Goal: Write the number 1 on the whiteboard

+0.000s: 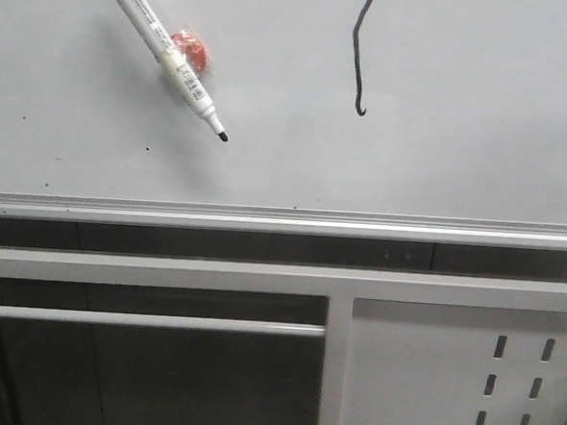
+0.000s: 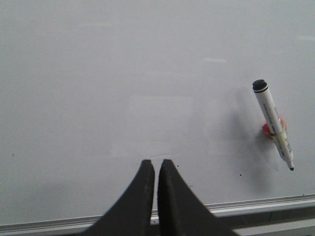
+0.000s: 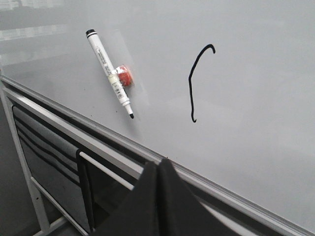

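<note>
Closest to you is the perforated panel (image 1: 466, 378), just below the whiteboard's silver rail (image 1: 283, 218). Above that rail, on the whiteboard (image 1: 441, 155), your marker (image 1: 163, 53) sits left, uncapped, stuck by an orange-red holder (image 1: 191, 50), tip pointing down at the rail. Right of it is the number 1 (image 1: 359, 58), hook toward the rail. Your left gripper (image 2: 155, 169) and right gripper (image 3: 161, 164) are both pinched closed, holding nothing.

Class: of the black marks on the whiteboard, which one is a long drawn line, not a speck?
The number 1: a long curved stroke with a hooked lower end.
</note>
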Controlling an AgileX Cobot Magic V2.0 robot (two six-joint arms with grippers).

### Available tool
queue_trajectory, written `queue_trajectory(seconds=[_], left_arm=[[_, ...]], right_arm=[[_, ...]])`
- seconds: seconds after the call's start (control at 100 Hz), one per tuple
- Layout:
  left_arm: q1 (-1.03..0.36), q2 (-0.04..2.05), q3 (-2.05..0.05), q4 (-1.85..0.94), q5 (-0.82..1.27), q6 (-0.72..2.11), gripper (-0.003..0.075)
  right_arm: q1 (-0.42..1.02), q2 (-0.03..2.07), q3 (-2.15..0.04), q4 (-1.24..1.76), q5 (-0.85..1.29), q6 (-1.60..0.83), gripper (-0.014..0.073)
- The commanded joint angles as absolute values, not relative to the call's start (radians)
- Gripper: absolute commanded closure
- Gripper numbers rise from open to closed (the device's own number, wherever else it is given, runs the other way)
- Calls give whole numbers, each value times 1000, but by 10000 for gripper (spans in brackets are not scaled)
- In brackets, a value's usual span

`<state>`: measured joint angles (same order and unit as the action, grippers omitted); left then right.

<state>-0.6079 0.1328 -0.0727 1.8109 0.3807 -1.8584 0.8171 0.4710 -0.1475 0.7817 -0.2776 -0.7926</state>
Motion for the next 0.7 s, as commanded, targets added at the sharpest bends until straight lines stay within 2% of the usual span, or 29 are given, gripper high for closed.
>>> queue_trajectory(seconds=[0.0, 0.38, 0.69], left_arm=[[-607, 143, -101, 1859, 399, -1857, 738], [-586, 143, -101, 1859, 398, -1857, 738], [-298, 143, -106, 1859, 203, -2006, 738]], right_arm=[[818, 474, -173, 768, -339, -797, 662], [820, 474, -173, 768, -337, -797, 662], [820, 474, -173, 768, -337, -797, 662]])
